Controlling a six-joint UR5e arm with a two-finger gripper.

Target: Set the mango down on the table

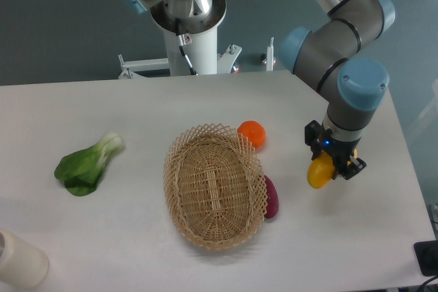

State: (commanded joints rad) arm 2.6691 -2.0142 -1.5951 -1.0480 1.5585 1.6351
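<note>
White table (137, 107), tool (327, 167) clamping mango (317, 175) above it.

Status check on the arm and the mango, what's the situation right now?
Gripper jaws shut on the small yellow oblong mango. Mango hangs over the white table, right of the wicker basket. Bare table below, nothing in the way.

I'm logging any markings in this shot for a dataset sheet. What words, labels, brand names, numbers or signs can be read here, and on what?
None: no readable text shows on the gripper, the mango it holds, the table, the wicker basket or the robot arm.
</note>
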